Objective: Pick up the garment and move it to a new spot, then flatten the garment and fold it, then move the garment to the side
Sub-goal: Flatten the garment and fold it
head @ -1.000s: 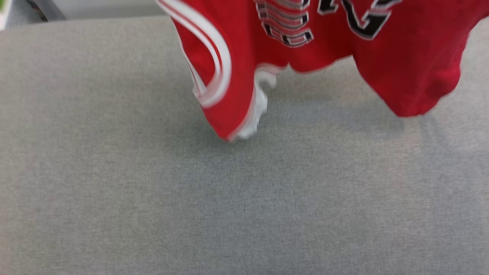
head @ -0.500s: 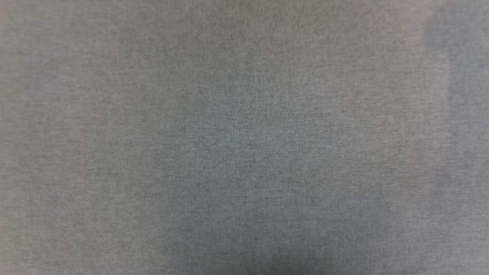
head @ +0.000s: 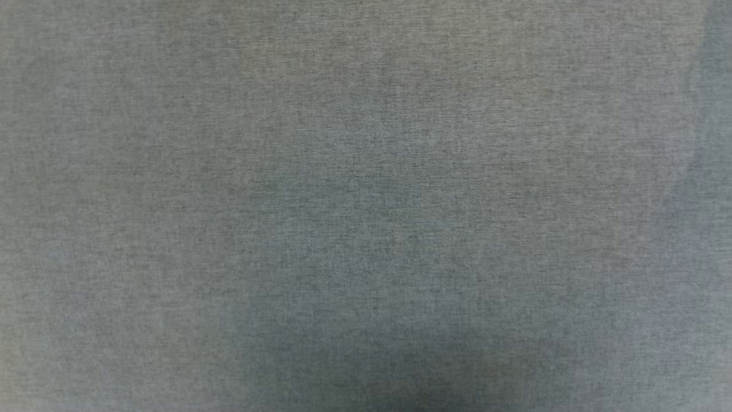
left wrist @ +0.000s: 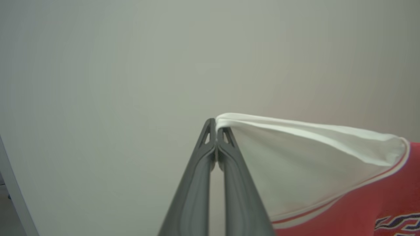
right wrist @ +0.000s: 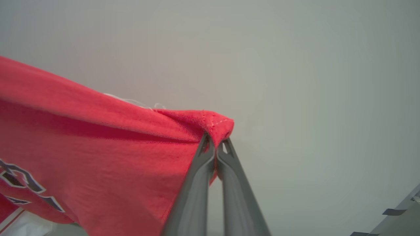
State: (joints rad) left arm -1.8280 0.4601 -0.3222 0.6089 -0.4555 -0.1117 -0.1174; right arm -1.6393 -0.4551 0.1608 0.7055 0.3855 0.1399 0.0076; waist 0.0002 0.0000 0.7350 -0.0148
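Light was soft and even, without glare. Across the grey worktop (head: 171, 143) a dim shadow pooled low at its middle and another ran down its right side. Its weave looked smeared, perhaps by motion. The garment (right wrist: 82, 147) was slightly soft-focused.

left end effector (left wrist: 216, 129), right end effector (right wrist: 216, 142), clenched

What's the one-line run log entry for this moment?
red jersey: held up between both pincers | left pincer: shut on its white sleeve | right pincer: shut on a red corner | head view: grey fabric surface
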